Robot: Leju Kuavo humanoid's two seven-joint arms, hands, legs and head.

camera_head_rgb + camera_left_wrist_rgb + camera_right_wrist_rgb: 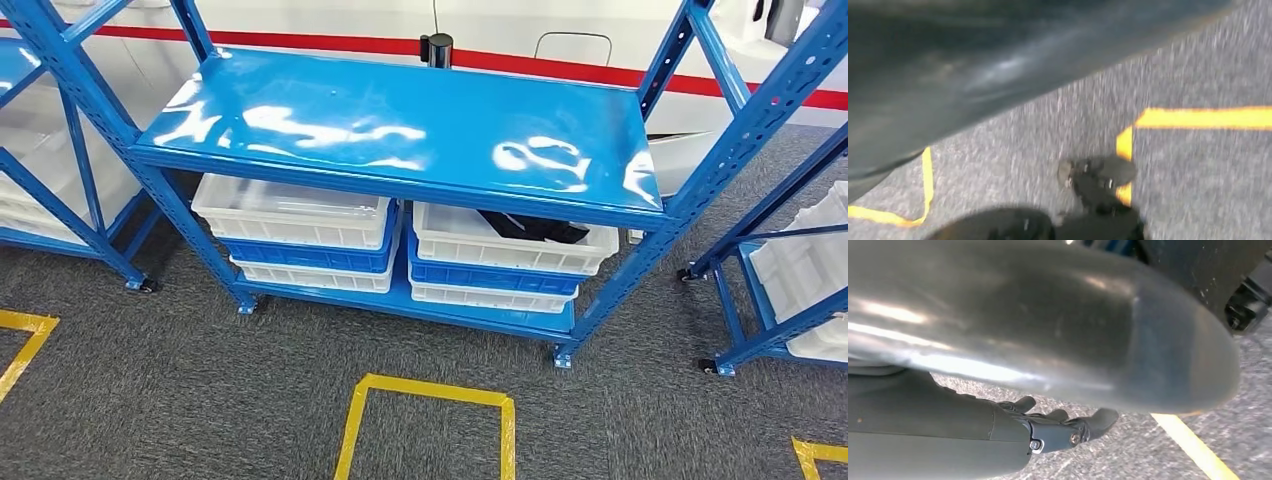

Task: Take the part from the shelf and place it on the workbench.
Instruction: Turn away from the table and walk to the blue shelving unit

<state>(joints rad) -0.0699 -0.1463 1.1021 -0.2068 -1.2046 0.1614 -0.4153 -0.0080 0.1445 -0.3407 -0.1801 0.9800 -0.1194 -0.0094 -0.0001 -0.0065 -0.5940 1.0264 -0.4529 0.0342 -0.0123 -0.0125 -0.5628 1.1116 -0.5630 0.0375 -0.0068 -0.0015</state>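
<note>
Yellow floor tape (pixel 425 395) marks a box on the grey carpet (pixel 250 400) closest to my head camera, and just beyond it stands the blue shelf (pixel 400 130). Its top deck is bare and glossy. On the bottom deck sit two stacks of white and blue bins; the dark part (pixel 535 228) lies in the top white bin (pixel 510 245) of the right-hand stack, toward that bin's back right corner, its long axis running roughly along the shelf's length as far as I can judge.

Both arms hang at my sides. My right hand (pixel 1058 427) points down at the carpet, its fingers (pixel 1100 421) loosely apart and holding nothing. My left hand (pixel 1095 185) is blurred; its fingers look curled, but I cannot tell whether they are closed.

From the fingers, the part lies ahead, low and to the right of centre, so I judge the right hand the nearer one, and reaching under the top deck will take a deep crouch.
</note>
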